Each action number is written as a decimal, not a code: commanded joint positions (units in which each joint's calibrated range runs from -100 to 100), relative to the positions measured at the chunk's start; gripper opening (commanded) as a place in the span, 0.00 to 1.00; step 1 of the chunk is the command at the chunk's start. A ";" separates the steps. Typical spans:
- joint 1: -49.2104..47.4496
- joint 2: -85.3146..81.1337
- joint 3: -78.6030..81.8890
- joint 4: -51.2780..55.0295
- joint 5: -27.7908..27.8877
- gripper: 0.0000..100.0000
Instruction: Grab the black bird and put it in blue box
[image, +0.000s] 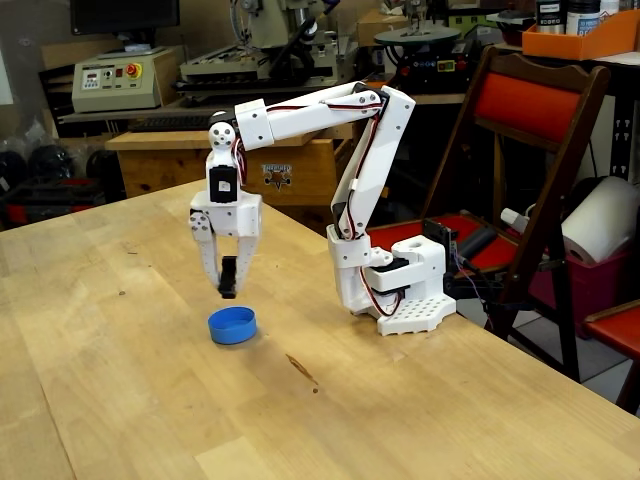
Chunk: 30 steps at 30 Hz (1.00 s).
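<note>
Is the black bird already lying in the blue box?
No. The black bird hangs in the pincer above the blue box, which looks empty.

Single fixed view, obliquely above table (120, 400)

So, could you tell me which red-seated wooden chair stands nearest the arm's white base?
The folding chair with the red backrest, directly behind the base; the other chair only pokes in at the right edge.
</note>
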 joint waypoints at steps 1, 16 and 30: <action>-0.49 -1.41 -0.38 -4.00 -0.15 0.02; -0.11 1.84 1.66 -5.74 -0.15 0.02; -0.41 1.93 7.59 -5.50 -0.15 0.02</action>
